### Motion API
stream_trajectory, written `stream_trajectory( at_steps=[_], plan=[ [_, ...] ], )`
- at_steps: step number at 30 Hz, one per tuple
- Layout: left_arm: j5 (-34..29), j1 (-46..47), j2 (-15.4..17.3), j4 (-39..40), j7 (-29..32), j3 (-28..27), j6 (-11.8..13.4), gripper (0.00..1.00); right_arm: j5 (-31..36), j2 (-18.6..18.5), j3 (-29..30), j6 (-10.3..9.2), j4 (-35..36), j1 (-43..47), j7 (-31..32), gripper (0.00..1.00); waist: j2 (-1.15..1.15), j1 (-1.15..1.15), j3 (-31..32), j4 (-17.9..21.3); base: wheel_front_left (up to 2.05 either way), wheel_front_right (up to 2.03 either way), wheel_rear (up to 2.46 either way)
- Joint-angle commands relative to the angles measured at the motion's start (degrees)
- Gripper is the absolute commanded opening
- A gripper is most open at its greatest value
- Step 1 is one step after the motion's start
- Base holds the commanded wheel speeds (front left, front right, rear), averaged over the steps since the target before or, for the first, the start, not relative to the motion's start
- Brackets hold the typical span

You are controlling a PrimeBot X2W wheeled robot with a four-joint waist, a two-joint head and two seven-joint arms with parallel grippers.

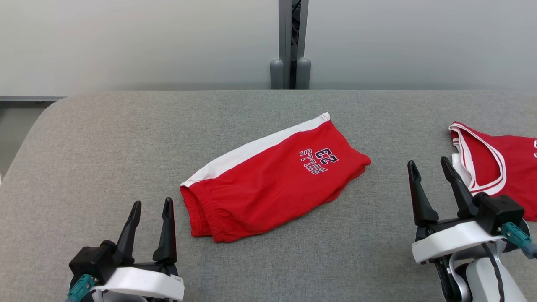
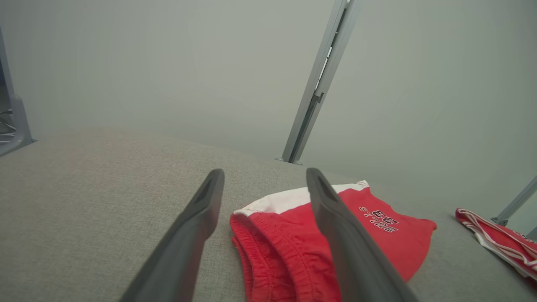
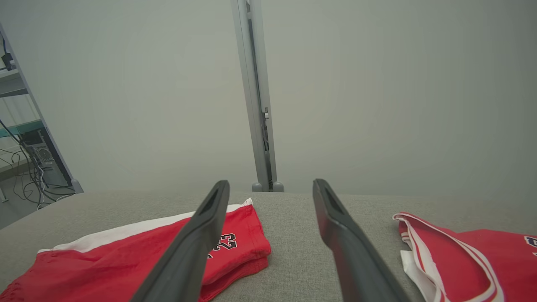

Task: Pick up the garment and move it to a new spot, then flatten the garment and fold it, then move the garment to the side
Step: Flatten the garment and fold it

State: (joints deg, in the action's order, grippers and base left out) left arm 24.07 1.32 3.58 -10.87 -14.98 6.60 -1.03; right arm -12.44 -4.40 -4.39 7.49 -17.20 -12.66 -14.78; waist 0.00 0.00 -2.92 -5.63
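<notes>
Head view: a pair of red shorts with a white side stripe lay at the centre of the frame on a grey fabric-covered table. Their elastic waistband pointed to the lower left and their printed lettering read upside down. At the lower left the left gripper hovered with its two dark fingers spread apart and nothing between them, just beside the waistband. At the lower right the right gripper stood likewise spread and empty, apart from the shorts. Its fingers overlapped the white-trimmed edge of a red jersey at the right edge. A grey post rose at the top centre, behind the table.

Left wrist view: the left gripper rose from the bottom centre with fingers parted. The shorts lay low in the frame, the waistband showing between and below the fingers. The jersey sat at the lower right.

Right wrist view: the right gripper framed one end of the shorts and bare table between its separated fingers. The shorts filled the lower left and the jersey the lower right, with the post at the centre.
</notes>
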Motion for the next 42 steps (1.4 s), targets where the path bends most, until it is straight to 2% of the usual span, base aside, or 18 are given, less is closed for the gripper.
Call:
stream_trajectory(
  at_steps=[1, 5, 11, 17, 18, 21, 26, 29, 36, 42],
  plan=[
    [-0.8, -0.1, 0.0, -0.3, -0.2, -1.1, -0.9, 1.00, 0.4, 0.1, 0.3, 0.01, 0.8, 0.6, 0.2, 1.00, 0.00, 0.00, -0.2, -0.1, 0.00, 0.00, 0.00],
    [-2.2, 0.2, -0.5, -1.5, -0.2, -2.0, -2.4, 1.00, 0.8, 0.6, 0.7, 0.01, 1.3, 1.1, 1.0, 1.00, 0.00, 0.00, -0.3, -0.3, 0.00, 0.00, 0.00],
    [-1.7, 1.4, -0.6, -2.1, -0.2, -1.4, -2.9, 1.00, 0.2, 0.9, 0.4, 0.01, 2.0, 1.0, 2.8, 1.00, 0.00, 0.00, -0.8, -0.9, 0.00, 0.00, 0.00],
    [-1.5, 2.3, -0.6, -2.5, -0.2, 0.4, -2.2, 1.00, -13.1, 1.3, -0.5, 0.01, -0.2, 0.8, 12.2, 1.00, 0.00, 0.00, -2.2, -2.9, 0.00, 0.00, 0.00],
    [-1.5, 2.3, -0.6, -2.5, -0.2, 0.4, -2.2, 1.00, -13.1, 1.3, -0.5, 0.01, -0.2, 0.8, 12.2, 1.00, 0.00, 0.00, -2.2, -2.9, 0.00, 0.00, 0.00],
    [-1.3, 3.1, -0.5, -2.5, -0.2, 1.1, -2.0, 1.00, -18.8, 1.3, 0.7, 0.01, -2.5, -0.6, 17.4, 1.00, 0.00, 0.00, -3.1, -4.2, 0.00, 0.00, 0.00],
    [-1.7, 3.7, -0.5, -2.8, -0.2, 2.3, -1.0, 1.00, -19.4, 1.3, 2.2, 0.03, -6.6, -4.0, 23.4, 1.00, 0.00, 0.00, -5.5, -6.8, 0.00, 0.00, 0.00],
    [-1.2, 4.5, -0.6, -2.9, -0.2, 3.2, -0.8, 1.00, -22.7, 1.2, 4.2, 0.03, -9.6, -6.5, 25.6, 1.00, 0.00, 0.00, -6.9, -8.3, 0.00, 0.00, 0.00],
    [-0.8, 5.4, -0.6, -3.4, -0.2, 4.8, 0.7, 1.00, -25.5, 1.2, 6.8, 0.03, -17.9, -12.1, 25.9, 1.00, 0.00, 0.00, -9.3, -10.7, 0.00, 0.00, 0.00],
    [-0.1, 6.2, -0.6, -3.2, -0.2, 6.0, 1.3, 1.00, -24.4, 1.4, 8.9, 0.02, -26.3, -16.1, 24.8, 1.00, 0.00, 0.00, -10.7, -11.9, 0.00, 0.00, 0.00]
  ],
)
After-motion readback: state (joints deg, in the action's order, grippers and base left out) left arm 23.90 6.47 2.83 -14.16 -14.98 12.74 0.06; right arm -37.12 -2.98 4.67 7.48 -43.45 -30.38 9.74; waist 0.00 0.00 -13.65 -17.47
